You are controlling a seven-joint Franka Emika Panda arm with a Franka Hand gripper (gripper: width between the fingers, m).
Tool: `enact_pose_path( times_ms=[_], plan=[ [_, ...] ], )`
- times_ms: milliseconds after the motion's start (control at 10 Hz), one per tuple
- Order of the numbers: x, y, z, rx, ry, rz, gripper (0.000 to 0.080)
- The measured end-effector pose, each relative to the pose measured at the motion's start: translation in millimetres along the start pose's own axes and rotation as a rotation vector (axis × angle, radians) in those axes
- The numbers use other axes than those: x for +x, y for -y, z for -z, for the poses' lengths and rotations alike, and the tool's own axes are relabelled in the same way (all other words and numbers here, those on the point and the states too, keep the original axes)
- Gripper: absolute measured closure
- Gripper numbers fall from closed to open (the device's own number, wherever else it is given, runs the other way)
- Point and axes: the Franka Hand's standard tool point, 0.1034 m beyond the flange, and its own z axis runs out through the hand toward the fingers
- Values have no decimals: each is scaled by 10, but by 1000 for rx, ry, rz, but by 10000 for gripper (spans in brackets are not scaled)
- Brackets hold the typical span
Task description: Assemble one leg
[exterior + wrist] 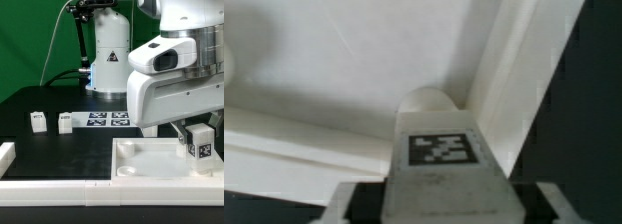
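Note:
My gripper (197, 128) is shut on a leg (200, 146), a small white post with a black-and-white tag on its face. It holds the leg upright over the near right corner of the big white tray (140, 150). In the wrist view the leg (441, 148) runs out from between my fingers (358, 203), and its rounded tip sits close to the tray's raised rim (518, 70) in a corner. I cannot tell whether the tip touches the tray. Two more legs (38, 121) (66, 123) stand on the black table at the exterior view's left.
The marker board (108, 119) lies beyond the tray, next to the loose legs. A white rail (50, 186) runs along the table's front edge and up its left side. A white robot base (108, 60) stands at the back.

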Motion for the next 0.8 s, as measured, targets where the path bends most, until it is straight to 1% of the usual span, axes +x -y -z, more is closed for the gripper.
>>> enact_pose_path(
  times_ms=[100, 200, 400, 800],
  plan=[
    [5, 10, -5, -2, -9, -150, 510],
    [-11, 23, -11, -13, -29, -333, 510],
    [-4, 36, -13, -24, -38, -543, 509],
    [7, 40, -16, -18, -48, -1013, 509]
  ],
)
